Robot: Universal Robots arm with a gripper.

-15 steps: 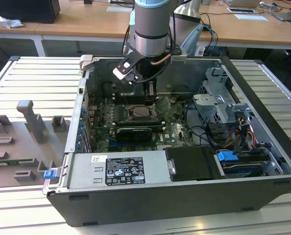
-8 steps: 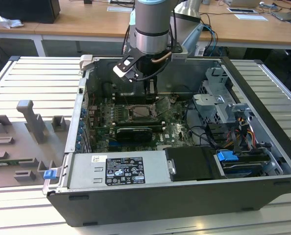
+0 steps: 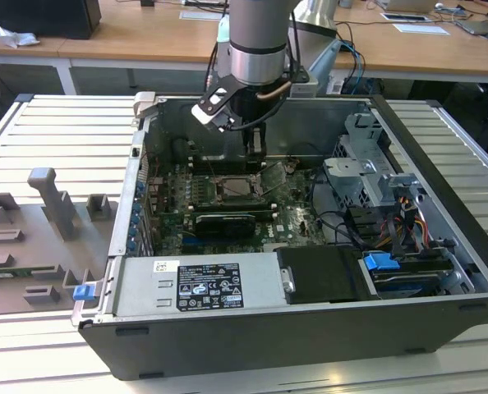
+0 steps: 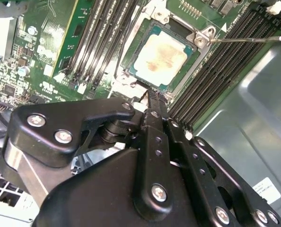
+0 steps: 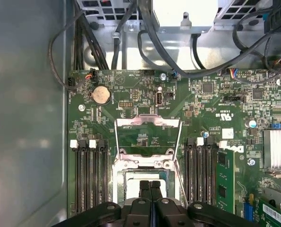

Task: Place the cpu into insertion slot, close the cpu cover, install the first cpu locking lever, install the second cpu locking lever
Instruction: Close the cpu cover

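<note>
The cpu [image 4: 159, 53], a pale square chip, lies flat in the socket on the green motherboard [image 3: 289, 217] inside the open computer case. My gripper [image 5: 150, 185] hangs just over the socket's edge with its black fingers pressed together and nothing between them; it also shows in the second wrist view [image 4: 153, 97] and the exterior view [image 3: 256, 150]. The fingers hide part of the cpu [image 5: 133, 189] in the first wrist view. The cpu cover [image 5: 147, 122], a thin silvery frame, is swung open away from the socket, with board showing through its window. A thin locking lever [image 4: 247, 39] sticks out free beside the socket.
Black memory slots [image 5: 91, 175] flank the socket on both sides. A black card [image 3: 223, 222], a power supply [image 3: 203, 283] and a drive cage [image 3: 375, 176] with cables crowd the case. Grey fixtures [image 3: 55, 205] stand on the table at the exterior view's left.
</note>
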